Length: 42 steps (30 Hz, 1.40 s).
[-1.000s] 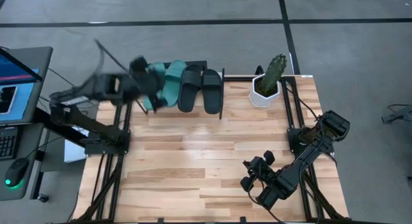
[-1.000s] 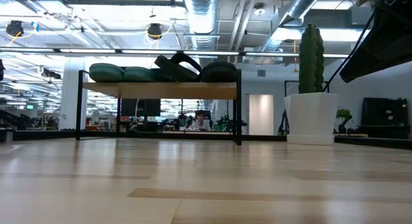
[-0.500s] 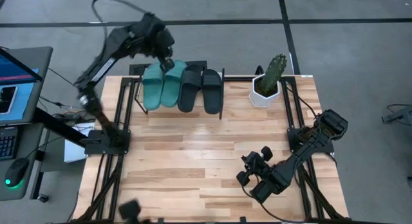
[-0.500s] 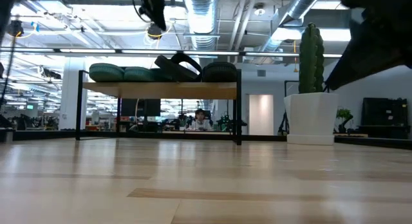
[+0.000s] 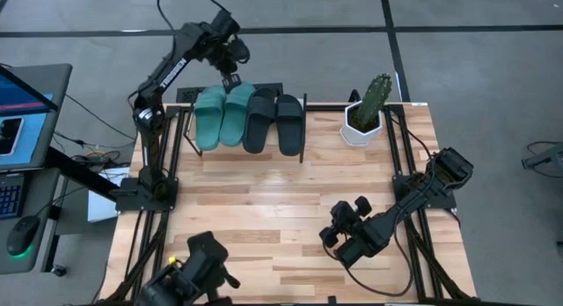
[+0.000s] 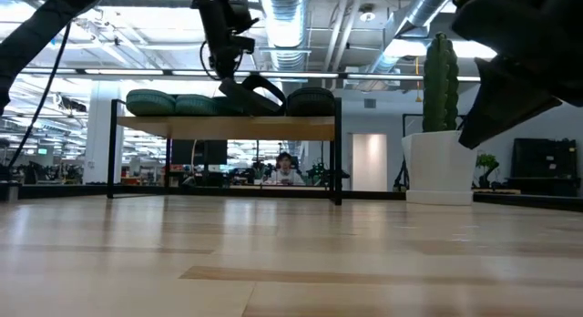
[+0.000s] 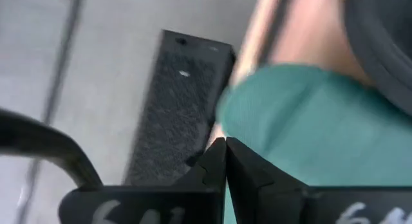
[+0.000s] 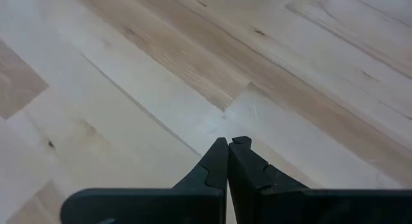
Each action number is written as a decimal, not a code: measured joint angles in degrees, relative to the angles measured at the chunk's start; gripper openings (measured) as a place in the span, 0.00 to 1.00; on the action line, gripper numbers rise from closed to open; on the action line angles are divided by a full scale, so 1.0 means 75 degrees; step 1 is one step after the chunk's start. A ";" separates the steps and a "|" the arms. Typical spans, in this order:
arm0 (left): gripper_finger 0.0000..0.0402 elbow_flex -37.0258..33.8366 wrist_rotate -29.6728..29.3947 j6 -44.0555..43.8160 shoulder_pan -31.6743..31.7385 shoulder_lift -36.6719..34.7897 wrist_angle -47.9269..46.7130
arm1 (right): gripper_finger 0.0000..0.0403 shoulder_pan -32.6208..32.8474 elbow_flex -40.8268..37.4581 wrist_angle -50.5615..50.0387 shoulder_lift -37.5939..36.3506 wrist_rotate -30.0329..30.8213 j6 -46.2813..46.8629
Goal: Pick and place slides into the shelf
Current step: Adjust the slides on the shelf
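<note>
Four slides point(image 5: 250, 118), a teal pair beside a black pair, lie side by side on the shelf point(image 5: 304, 130) at the bench's point(image 5: 264, 218) far edge. The left gripper point(image 5: 231, 80) hangs over the teal pair's far end, jaws shut, empty. A potted cactus point(image 5: 369, 108) stands at the far right corner. The right gripper point(image 5: 332, 238), jaws shut and empty, hovers above bare wood near the front. A person point(image 6: 283, 168) sits in the room beyond.

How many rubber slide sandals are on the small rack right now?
4, side by side on the wooden-topped shelf: two teal-green rubber slides on the left-arm side, two black rubber slides toward the cactus; none appears hidden.
</note>
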 joint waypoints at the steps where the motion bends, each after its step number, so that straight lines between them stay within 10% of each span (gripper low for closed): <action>1: 0.00 0.0008 0.0148 0.0103 0.0047 0.0033 -0.0166 | 0.00 0.0000 0.0000 0.0000 0.0000 -0.0014 0.0000; 12: 0.00 -0.0057 -0.0785 0.0904 0.0105 0.0125 0.0059 | 0.00 0.0023 0.0000 0.0064 0.0000 -0.0017 0.0006; 42: 0.00 -0.0058 -0.0337 0.1214 -0.0175 0.1089 -0.1302 | 0.00 0.0219 0.0000 0.0115 0.0000 -0.0070 0.0012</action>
